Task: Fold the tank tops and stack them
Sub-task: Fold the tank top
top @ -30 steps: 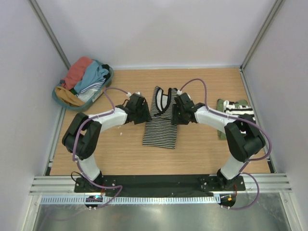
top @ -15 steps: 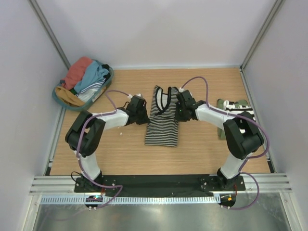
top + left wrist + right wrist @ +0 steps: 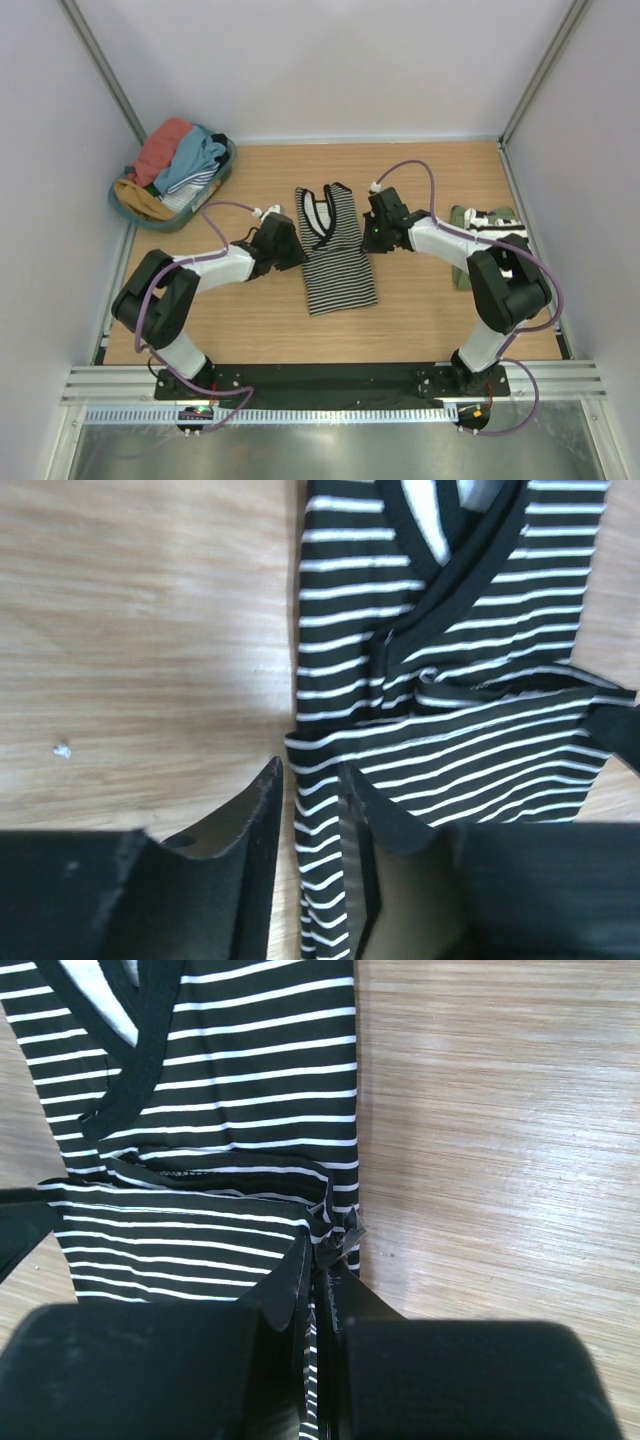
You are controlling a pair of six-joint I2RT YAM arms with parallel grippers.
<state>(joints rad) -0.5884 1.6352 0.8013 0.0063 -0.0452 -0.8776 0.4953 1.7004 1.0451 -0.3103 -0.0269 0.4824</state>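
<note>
Top external view — striped tank top (image 3: 338, 262) lying between the two arms
Its right edge is pinched tight by the right gripper (image 3: 318, 1252) — the left gripper (image 3: 308, 780) has its jaws slightly apart around the left edge

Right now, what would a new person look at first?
Probably the striped top spread in the middle of the table, with an arm on each side. The right fingers pinch its right edge, and the left fingers straddle its left edge. Next comes the basket at the far left corner, heaped with colourful tops.
</note>
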